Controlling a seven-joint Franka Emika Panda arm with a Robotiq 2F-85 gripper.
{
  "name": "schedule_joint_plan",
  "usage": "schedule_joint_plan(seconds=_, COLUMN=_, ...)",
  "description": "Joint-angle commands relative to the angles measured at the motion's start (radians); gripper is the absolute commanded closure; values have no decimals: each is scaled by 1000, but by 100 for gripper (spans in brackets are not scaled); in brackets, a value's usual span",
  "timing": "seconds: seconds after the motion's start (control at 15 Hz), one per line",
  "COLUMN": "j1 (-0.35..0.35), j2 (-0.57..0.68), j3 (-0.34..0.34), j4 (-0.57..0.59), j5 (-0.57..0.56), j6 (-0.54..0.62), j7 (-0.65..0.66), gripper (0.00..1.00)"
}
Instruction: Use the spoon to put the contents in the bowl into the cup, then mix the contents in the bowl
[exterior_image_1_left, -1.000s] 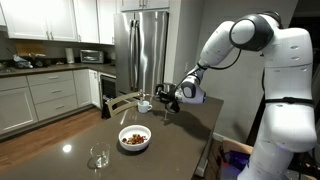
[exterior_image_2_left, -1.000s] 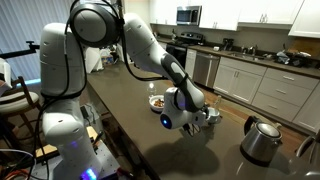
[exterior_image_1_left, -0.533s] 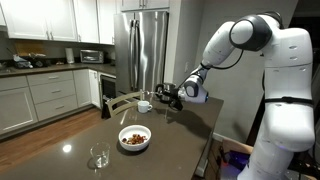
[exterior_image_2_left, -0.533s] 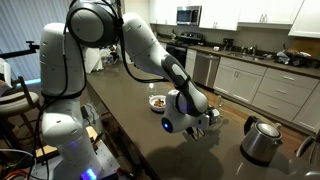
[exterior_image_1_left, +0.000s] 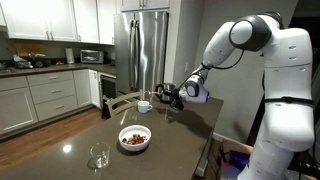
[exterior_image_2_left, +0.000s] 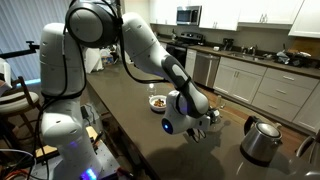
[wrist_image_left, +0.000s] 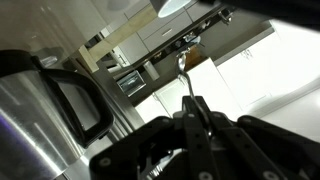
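Reaching in from the right edge of an exterior view, the arm (exterior_image_1_left: 225, 55) ends above the far part of the dark table (exterior_image_1_left: 180, 150). A kettle (exterior_image_2_left: 262, 140) stands at the lower right of an exterior view. The bowl (exterior_image_1_left: 135, 138) is at lower centre, with the contents (exterior_image_1_left: 134, 136) heaped inside. The glass (exterior_image_1_left: 98, 157) is to its lower left, apart from it. The cup (exterior_image_1_left: 144, 105) is above the bowl in the frame, near the gripper (exterior_image_1_left: 167, 97). In the wrist view the jaws are closed on the thin spoon (wrist_image_left: 184, 72), which points to the upper centre.
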Motion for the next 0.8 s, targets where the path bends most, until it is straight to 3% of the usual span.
schedule_joint_plan(seconds=0.0, j1=-12, j2=-11, j3=16, j4=-1, j5=-26, j6=37, j7=34, gripper=97)
schedule_joint_plan(seconds=0.73, j1=-6, j2=-38, j3=33, j4=-22, j5=-174, j6=141, j7=181, gripper=97)
